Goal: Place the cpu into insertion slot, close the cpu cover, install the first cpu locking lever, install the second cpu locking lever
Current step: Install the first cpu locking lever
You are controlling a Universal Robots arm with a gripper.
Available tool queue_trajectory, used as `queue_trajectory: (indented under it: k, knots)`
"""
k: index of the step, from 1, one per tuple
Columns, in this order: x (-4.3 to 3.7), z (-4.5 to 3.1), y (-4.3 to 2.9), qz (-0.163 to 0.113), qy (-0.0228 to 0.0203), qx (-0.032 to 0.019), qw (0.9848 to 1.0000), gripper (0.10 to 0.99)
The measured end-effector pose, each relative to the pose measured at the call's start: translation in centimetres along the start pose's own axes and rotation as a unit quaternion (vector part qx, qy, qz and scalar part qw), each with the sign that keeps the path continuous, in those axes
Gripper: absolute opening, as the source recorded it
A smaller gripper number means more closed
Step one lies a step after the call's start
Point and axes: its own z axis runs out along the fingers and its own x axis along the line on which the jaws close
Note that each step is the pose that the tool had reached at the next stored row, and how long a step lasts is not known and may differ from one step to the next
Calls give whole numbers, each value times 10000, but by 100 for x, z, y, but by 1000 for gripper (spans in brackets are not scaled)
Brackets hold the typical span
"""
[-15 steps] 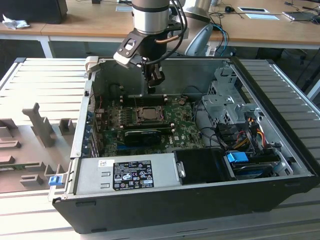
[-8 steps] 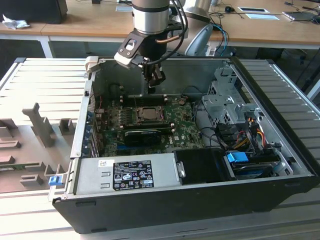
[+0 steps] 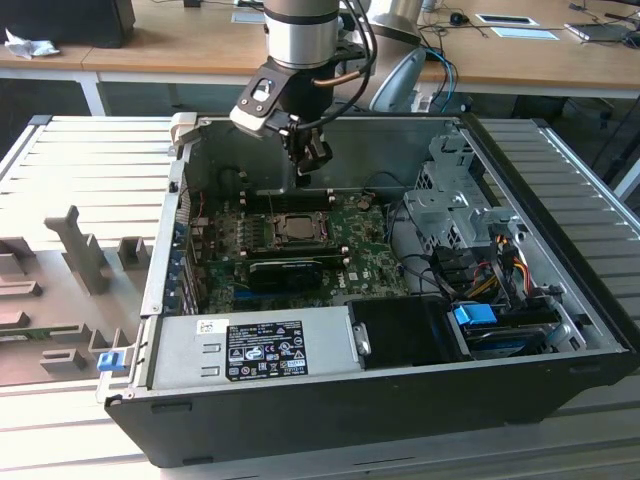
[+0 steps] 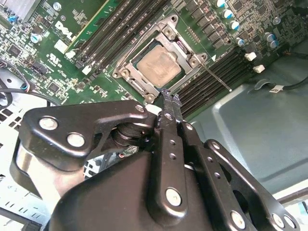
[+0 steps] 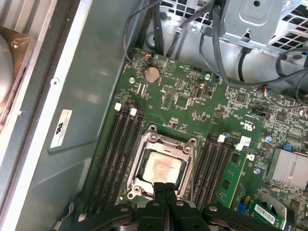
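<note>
The cpu [image 5: 162, 168] lies flat in the insertion slot [image 5: 168, 138] on the green motherboard, its silver-grey top showing through the window of the cpu cover [image 4: 142, 46]. The cover lies down around the chip. A thin metal lever [image 4: 217, 78] juts out from one socket corner over the black memory slots. My gripper [image 5: 165, 191] hangs a little above the socket's edge, shut, with nothing between its fingers. In the exterior view the gripper [image 3: 304, 172] hovers over the socket [image 3: 296, 229] inside the open computer case.
The case walls [image 3: 330, 395] surround the board. A power supply [image 3: 265, 350] sits at the front, a drive cage [image 3: 450, 200] with cables on the exterior view's right. A black card [image 3: 285, 270] and a heatsink [image 5: 288, 168] stand near the socket.
</note>
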Motion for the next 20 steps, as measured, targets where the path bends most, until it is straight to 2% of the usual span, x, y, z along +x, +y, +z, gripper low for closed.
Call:
queue_trajectory:
  k: [12, 20]
  knots:
    - [0, 0, 0, -254, 12, 2, 9997, 106]
    - [0, 0, 0, -478, 22, 4, 9989, 106]
